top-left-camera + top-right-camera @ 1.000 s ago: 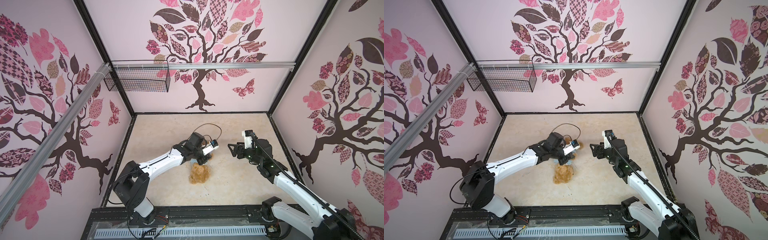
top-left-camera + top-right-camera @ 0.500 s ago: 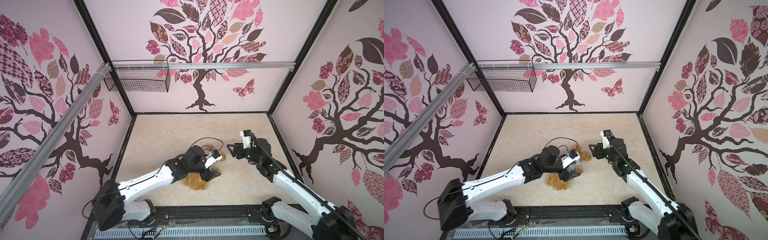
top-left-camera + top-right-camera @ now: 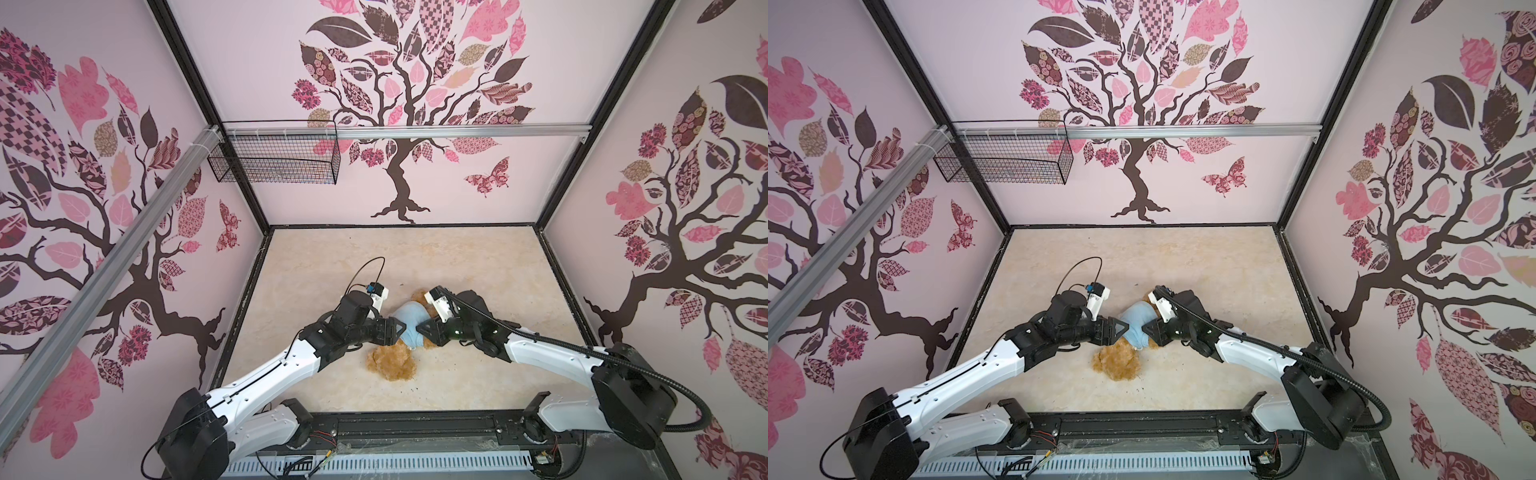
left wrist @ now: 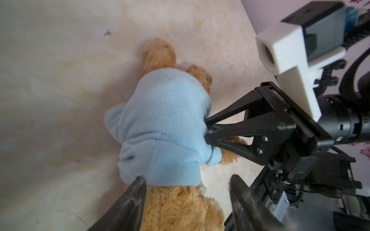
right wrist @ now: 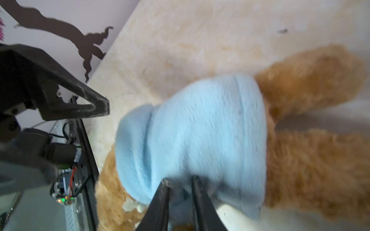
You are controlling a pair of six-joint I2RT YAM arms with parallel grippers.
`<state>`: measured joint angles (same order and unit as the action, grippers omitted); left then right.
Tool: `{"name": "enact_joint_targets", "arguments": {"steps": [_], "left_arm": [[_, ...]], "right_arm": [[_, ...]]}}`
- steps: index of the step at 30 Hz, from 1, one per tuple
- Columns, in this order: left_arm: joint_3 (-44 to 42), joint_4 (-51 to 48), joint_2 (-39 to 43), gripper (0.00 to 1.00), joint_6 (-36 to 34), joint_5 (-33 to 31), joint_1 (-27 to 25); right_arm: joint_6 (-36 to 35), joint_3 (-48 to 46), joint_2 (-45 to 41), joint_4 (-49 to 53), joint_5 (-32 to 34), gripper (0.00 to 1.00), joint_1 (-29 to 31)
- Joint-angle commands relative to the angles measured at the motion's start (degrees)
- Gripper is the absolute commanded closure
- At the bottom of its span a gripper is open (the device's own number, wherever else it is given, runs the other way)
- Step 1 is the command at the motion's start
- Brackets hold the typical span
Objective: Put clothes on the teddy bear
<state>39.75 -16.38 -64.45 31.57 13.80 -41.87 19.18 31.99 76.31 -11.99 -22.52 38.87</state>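
**Teddy bear on the desk, seen in both top views and both wrist views.** A wire basket (image 3: pixel 274 164) is hung from the rail at the rear left corner. Its contents cannot be made out. The teddy bear (image 3: pixel 391 365) is laid near the middle of the desk (image 3: pixel 478 270), with its shaggy head turned toward the near edge and its legs toward the back wall. Its trunk is covered by a light blue shirt (image 3: pixel 409 320). The left claw (image 4: pixel 186 178) is seen open at the bear's neck: one finger is set against the shirt's edge, and head fur is seen between the two fingers. The right claw (image 5: pixel 180 183) is closed on a fold of the shirt at the bear's opposite flank. In both top views the two claws are pointed at each other across the shirt, with the bear's trunk between their tips.
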Motion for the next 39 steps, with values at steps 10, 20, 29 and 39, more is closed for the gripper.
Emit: {"name": "enact_joint_targets", "arguments": {"steps": [10, 20, 29, 39], "left_arm": [[-3.52, 16.67, -9.19, 0.68, 10.14, 10.22, -0.5], [-0.33, 11.18, -13.15, 0.76, 6.64, 8.81, -1.74], [-1.21, 7.14, -7.88, 1.0, -7.08, 15.18, 1.73], [-2.55, 5.03, -3.68, 1.0, -22.01, 12.91, 1.76]], "right_arm": [[9.08, -10.53, 0.77, -12.62, -0.24, 0.84, 1.61], [12.11, -10.56, 0.36, -16.52, -1.64, 0.84, 3.45], [5.08, -10.42, -14.02, -3.27, -2.32, 0.61, -3.51], [4.73, -3.8, -5.9, -2.31, -14.33, 0.5, -15.07]]}}
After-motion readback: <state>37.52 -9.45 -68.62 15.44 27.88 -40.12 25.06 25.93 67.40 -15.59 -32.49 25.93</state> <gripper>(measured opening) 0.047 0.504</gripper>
